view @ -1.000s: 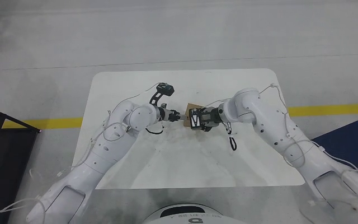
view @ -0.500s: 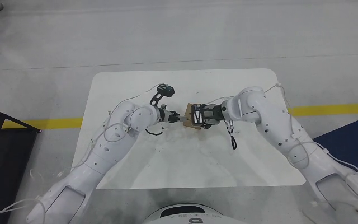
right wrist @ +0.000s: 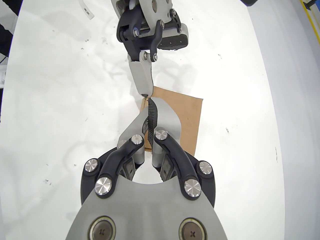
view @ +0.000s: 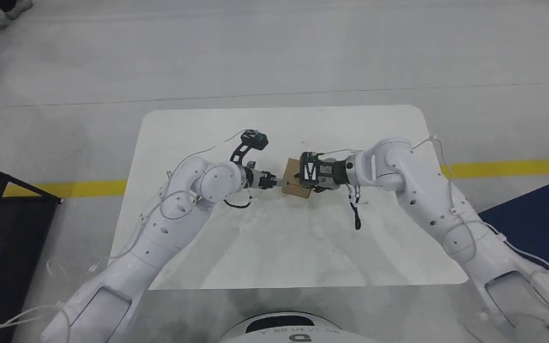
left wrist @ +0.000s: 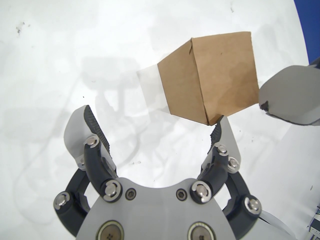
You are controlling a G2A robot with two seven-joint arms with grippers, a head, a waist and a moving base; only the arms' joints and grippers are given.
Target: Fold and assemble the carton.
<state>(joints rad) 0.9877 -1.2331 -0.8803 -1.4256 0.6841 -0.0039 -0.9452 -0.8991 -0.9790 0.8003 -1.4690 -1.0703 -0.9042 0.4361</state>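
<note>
Closed empty near carton (right wrist: 186, 116), right end effector (right wrist: 149, 101), left end effector (left wrist: 153, 113) spread, touching corner

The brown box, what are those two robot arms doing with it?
The arms are putting together a brown cardboard carton at the white table. The right gripper is shut near the carton and holds nothing. The left gripper is open, with one fingertip touching a corner of the carton. The carton is already folded into a box shape, but it does not look finished yet.
</note>
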